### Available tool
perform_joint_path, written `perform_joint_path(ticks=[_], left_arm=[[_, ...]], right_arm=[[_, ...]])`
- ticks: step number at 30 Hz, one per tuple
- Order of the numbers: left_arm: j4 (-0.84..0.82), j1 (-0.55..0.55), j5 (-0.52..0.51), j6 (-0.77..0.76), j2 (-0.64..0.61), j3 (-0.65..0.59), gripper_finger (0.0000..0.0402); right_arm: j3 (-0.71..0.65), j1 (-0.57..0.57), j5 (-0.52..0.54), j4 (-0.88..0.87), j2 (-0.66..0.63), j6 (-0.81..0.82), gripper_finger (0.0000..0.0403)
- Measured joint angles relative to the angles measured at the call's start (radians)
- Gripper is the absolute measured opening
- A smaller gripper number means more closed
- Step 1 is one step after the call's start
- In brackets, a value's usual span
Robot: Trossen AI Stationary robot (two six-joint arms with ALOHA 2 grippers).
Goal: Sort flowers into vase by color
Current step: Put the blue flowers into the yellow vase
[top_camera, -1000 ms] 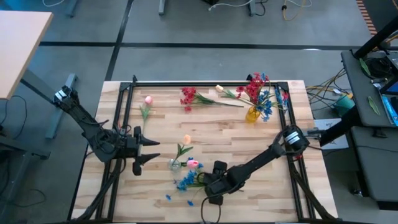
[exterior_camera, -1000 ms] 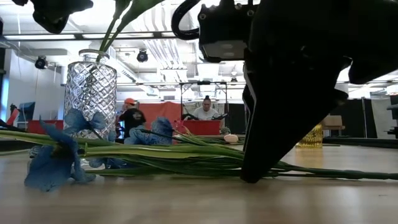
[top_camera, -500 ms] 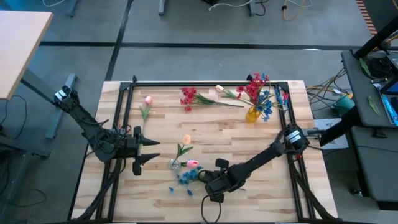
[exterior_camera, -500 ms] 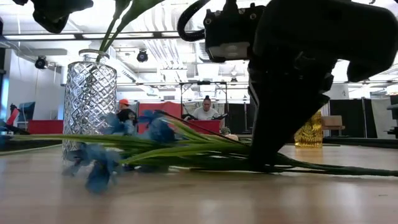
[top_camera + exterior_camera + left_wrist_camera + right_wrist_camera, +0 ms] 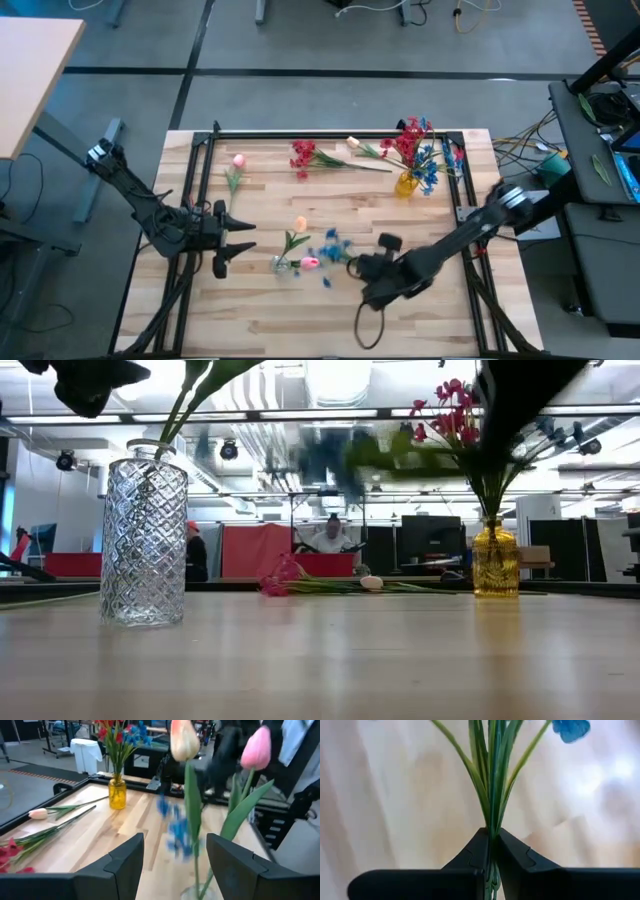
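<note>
Jaws of right gripper (image 5: 491,851) now clamped on blue flowers (image 5: 331,246) stems, lifted clear of bench (image 5: 260,310), blooms ahead near clear vase (image 5: 144,540). Left gripper (image 5: 238,243) half open, waiting beside vase. Carry to yellow vase (image 5: 405,184) likely next.

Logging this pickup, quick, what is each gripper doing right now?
Left gripper: open, holding nothing.
Right gripper: shut on the blue flower stems.

On the bench (image 5: 400,210), one vase (image 5: 281,264) stands between the left hand (image 5: 243,240) and right hand (image 5: 362,266), another vase (image 5: 405,184) near the far right corner, and loose flowers (image 5: 320,158) lie along the far edge between them
</note>
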Motion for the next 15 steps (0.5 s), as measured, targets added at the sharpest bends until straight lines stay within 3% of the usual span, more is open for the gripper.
perform_joint_path(ticks=[7,11,15], left_arm=[[-0.07,0.07,0.069,-0.001,-0.024,0.0,0.02],[-0.117,0.124,0.07,0.0,-0.054,0.0,0.02],[-0.172,0.192,0.117,0.019,-0.078,0.0,0.02]], right_arm=[[-0.213,0.0,0.36,0.183,-0.299,-0.039,0.0022],[-0.371,-0.005,0.561,0.443,-0.451,-0.133,0.0022],[-0.513,-0.048,0.651,0.778,-0.554,-0.278,0.0022]])
